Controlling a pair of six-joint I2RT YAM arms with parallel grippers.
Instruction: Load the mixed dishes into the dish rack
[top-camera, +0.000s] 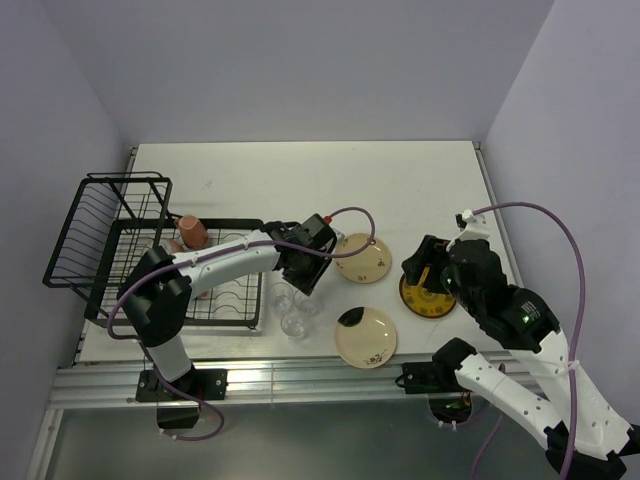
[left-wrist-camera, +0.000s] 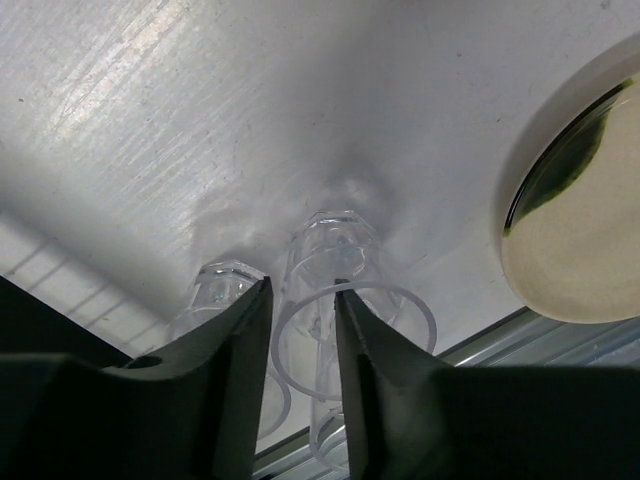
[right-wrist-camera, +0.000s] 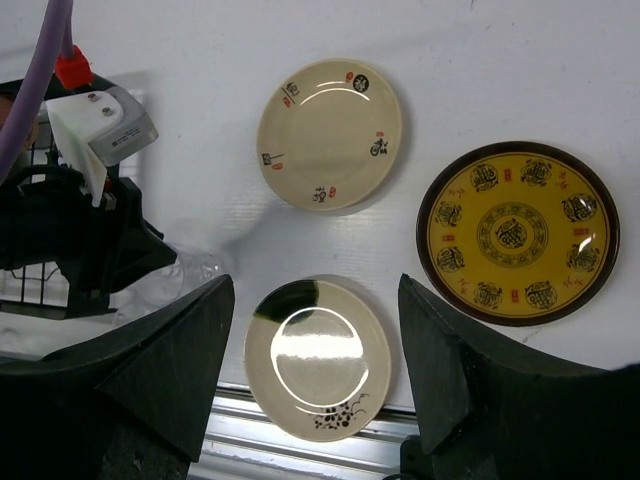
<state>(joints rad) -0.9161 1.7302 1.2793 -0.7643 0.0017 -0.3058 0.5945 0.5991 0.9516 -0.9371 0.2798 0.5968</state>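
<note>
Three small clear glasses (top-camera: 292, 310) stand close together by the rack's right end. My left gripper (top-camera: 300, 283) is down on them. In the left wrist view its jaws (left-wrist-camera: 302, 287) are narrowed but apart and straddle the near wall of the middle glass (left-wrist-camera: 335, 245); another glass (left-wrist-camera: 222, 285) is beside the left finger. My right gripper (right-wrist-camera: 315, 290) is wide open, high above the yellow-and-dark plate. The far cream plate (right-wrist-camera: 330, 133) and the yellow-and-dark plate (right-wrist-camera: 518, 233) lie flat on the table. A pink mug (top-camera: 192, 232) sits in the black dish rack (top-camera: 110, 235). I cannot make out the bowl.
The table's metal front rail (top-camera: 300, 375) runs just below the near plate and the glasses. My left arm (top-camera: 220, 262) stretches over the rack's flat base. A purple cable (top-camera: 355, 215) loops above the far cream plate.
</note>
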